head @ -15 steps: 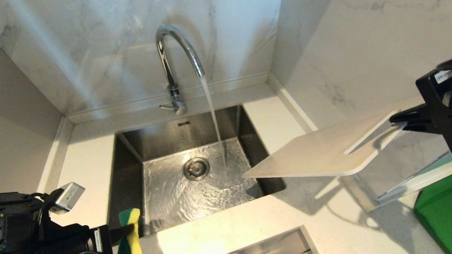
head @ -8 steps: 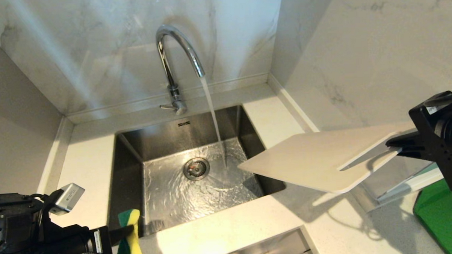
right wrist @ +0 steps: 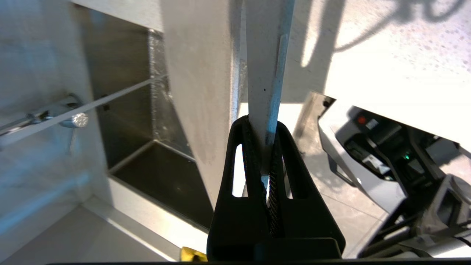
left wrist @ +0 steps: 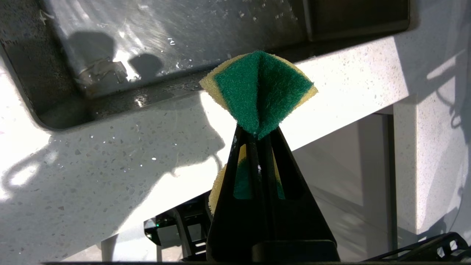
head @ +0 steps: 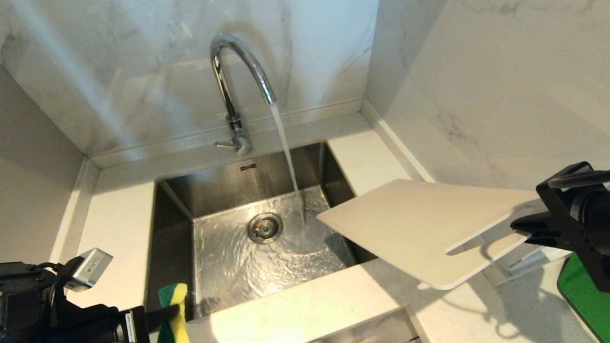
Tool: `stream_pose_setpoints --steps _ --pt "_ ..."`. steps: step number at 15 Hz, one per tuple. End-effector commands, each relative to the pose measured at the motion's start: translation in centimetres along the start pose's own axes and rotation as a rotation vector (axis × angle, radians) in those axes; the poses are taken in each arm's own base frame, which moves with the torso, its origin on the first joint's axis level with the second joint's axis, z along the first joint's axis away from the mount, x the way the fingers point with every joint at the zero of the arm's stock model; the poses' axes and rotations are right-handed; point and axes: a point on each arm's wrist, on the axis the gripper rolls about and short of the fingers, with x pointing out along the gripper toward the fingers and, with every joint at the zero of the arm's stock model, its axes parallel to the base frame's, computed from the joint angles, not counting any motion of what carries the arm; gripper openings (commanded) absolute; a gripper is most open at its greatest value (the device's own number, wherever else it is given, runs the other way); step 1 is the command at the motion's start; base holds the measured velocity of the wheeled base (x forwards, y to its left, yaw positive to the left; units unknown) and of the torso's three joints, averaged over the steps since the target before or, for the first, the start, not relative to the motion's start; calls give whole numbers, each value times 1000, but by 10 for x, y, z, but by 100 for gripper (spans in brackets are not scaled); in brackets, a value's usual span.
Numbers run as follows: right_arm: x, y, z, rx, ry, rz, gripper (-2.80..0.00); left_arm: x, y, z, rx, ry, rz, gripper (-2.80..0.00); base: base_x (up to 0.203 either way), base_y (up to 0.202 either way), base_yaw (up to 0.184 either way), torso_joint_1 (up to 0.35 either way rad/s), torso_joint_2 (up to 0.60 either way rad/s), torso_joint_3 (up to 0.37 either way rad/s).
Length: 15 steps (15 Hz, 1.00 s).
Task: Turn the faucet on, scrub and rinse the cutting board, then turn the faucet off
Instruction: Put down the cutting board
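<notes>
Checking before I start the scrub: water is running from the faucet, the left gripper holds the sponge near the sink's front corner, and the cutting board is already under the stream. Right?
Not quite. In the head view the cutting board, held by the right gripper, hangs right of the stream, only its corner over the sink. The faucet runs and the left gripper holds the sponge.

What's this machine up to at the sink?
It is washing up. The faucet is running into the sink. The right gripper, jaws shut on the handle end, holds the cutting board in the air beside the sink, its far corner over the basin but not yet under the stream. The left gripper waits at the sink's near corner, jaws pinching a green and yellow sponge. No scrubbing is under way yet.
</notes>
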Motion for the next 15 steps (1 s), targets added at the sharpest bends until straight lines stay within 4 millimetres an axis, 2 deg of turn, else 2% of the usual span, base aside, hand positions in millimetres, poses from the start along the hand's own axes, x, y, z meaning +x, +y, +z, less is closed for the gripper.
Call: stream_pose_setpoints --steps 1,15 --pt "9 -6 -3 1 16 -46 -280 0 0 0 -2 -1 1 -280 0 0 0 0 0 0" --pt "66 -35 -13 28 97 -101 -280 -1 1 -1 -3 -1 3 -280 0 0 0 0 0 0"
